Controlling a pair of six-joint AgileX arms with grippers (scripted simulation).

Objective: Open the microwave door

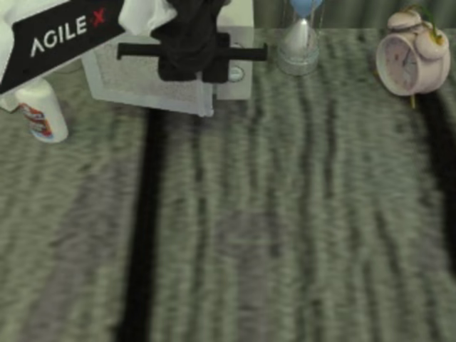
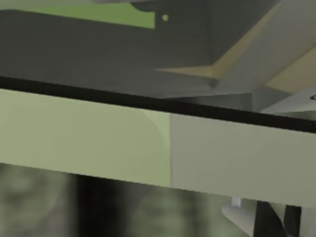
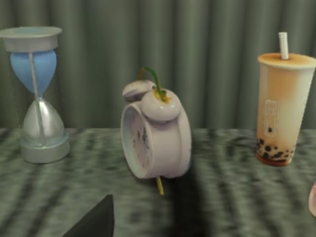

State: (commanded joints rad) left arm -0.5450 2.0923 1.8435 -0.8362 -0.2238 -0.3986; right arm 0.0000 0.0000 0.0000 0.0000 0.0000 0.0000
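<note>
Left end effector (image 1: 187, 50) over microwave door (image 1: 142, 89) edge.

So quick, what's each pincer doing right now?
Left pincer: over the microwave door, cannot be told if open or closed.
Right pincer: held above the table, in front of the alarm clock and hourglass.

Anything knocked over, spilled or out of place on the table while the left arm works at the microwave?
Nothing stands out. The hourglass, alarm clock, bubble tea cup and white bottle all stand upright, with no spill visible. The microwave door is swung partly out from the microwave, as expected with the left gripper over it.
</note>
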